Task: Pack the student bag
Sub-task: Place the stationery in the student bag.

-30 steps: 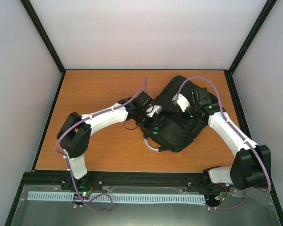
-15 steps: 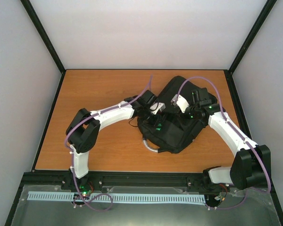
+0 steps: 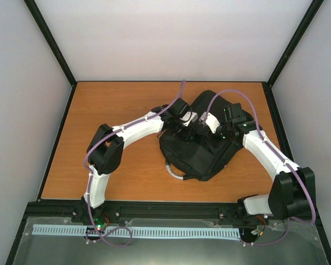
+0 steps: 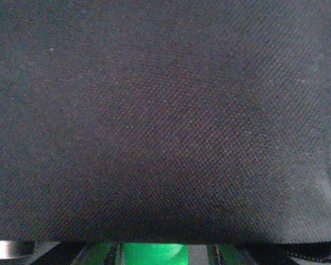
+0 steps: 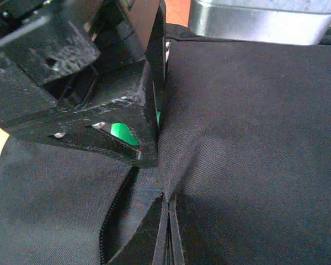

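The student bag [image 3: 201,152] lies black and crumpled on the right half of the wooden table, its grey loop handle [image 3: 174,170] at the near end. My right gripper [image 3: 205,126] is over the bag's middle. In the right wrist view its fingers [image 5: 168,232] are shut, pinching a fold of bag fabric [image 5: 254,138] beside an open zip slit [image 5: 115,215]. My left gripper [image 3: 186,126] presses in right beside it, and its black housing [image 5: 71,72] fills the upper left of that view. In the left wrist view bag cloth [image 4: 165,110] covers nearly everything and the fingers are hidden.
The bare wooden tabletop [image 3: 116,110] stretches left of the bag, bounded by black frame posts and white walls. A grey metal-looking part [image 5: 259,22] shows at the top edge of the right wrist view. Purple cables loop over both arms.
My left arm has swung right and away from me over the bag, ending close beside the right gripper. The bag's left edge has shifted slightly outward. The right arm has hardly moved.
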Controlling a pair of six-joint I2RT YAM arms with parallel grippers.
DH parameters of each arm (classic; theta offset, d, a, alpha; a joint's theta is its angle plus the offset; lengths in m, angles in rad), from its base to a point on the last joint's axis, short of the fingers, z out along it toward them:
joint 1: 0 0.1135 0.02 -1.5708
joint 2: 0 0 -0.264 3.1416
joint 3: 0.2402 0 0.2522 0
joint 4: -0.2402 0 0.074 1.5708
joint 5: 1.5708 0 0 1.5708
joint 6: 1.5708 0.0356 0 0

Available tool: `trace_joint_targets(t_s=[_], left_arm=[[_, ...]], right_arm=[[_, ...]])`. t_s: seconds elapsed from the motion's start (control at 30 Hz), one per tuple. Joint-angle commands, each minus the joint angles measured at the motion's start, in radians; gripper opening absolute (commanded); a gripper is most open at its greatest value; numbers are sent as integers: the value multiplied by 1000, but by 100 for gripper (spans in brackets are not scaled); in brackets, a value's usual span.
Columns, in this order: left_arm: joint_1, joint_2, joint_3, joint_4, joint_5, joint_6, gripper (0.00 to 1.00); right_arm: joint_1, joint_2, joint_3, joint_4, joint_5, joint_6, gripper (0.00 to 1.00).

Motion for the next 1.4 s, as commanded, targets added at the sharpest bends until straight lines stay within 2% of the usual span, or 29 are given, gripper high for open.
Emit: trace_joint_targets(t_s=[0.0, 0.17, 0.43, 0.47, 0.6, 0.67, 0.8, 0.9, 1.2, 1.37], left_arm=[[-6, -41, 6, -29, -34, 17, 47], [-6, -134, -63, -38, -30, 12, 54], [-6, -308, -277, 48, -100, -63, 50], [-6, -309, -292, 48, -110, -66, 49], [-6, -300, -343, 77, -101, -71, 30], [-6, -290, -361, 94, -116, -87, 24], [-6, -234, -355, 138, -125, -108, 7], [-5, -202, -338, 175, -124, -118, 2], [-5, -150, -245, 192, -131, -112, 1], [-4, -77, -131, 190, -118, -136, 2]], right_arm=[[7, 0, 15, 0, -92, -17, 4], [8, 3, 17, -6, -95, -24, 4], [7, 2, 18, -7, -96, -26, 4], [7, 3, 19, -8, -98, -27, 4], [8, 6, 19, -11, -101, -28, 4], [8, 9, 18, -12, -101, -27, 4], [7, 15, 18, -12, -98, -26, 4], [7, 18, 18, -13, -97, -26, 4], [7, 21, 18, -11, -86, -24, 4], [8, 24, 20, -12, -87, -23, 4]])
